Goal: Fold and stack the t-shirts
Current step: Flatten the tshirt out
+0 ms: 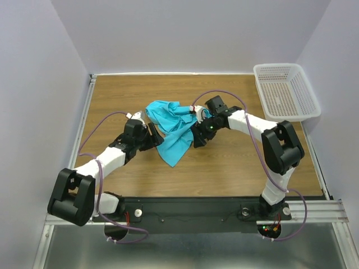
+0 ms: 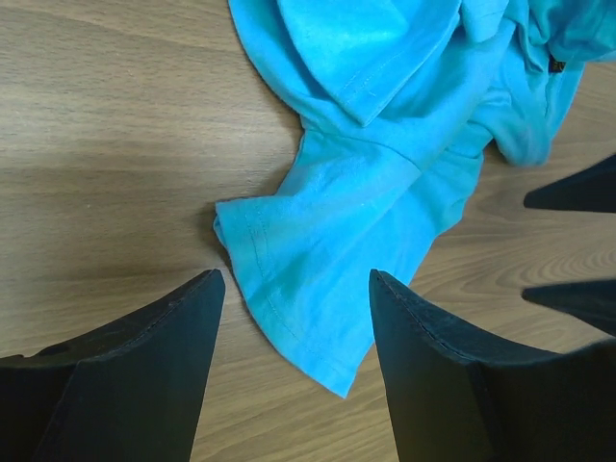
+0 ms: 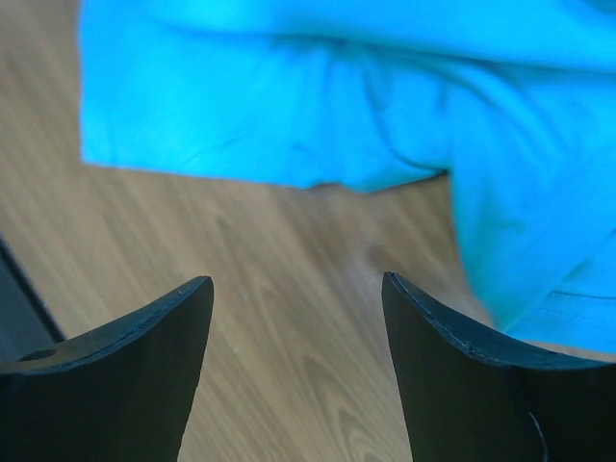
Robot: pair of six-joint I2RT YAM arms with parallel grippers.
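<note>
The turquoise t-shirt (image 1: pixel 171 128) lies crumpled in the middle of the wooden table, a long flap trailing toward the near edge. My left gripper (image 1: pixel 153 136) sits at its left side, open and empty; in the left wrist view a hemmed sleeve corner (image 2: pixel 289 279) lies between and just beyond the fingertips (image 2: pixel 204 289). My right gripper (image 1: pixel 197 137) is at the shirt's right side, open and empty; in the right wrist view the shirt (image 3: pixel 318 115) lies beyond the fingertips (image 3: pixel 404 289), with bare wood between them. The right fingers also show in the left wrist view (image 2: pixel 577 192).
A white plastic mesh basket (image 1: pixel 285 92) stands at the table's far right corner, partly over the edge. Purple cables loop over both arms. White walls close in the left, back and right sides. A metal rail (image 1: pixel 314 210) runs along the near edge.
</note>
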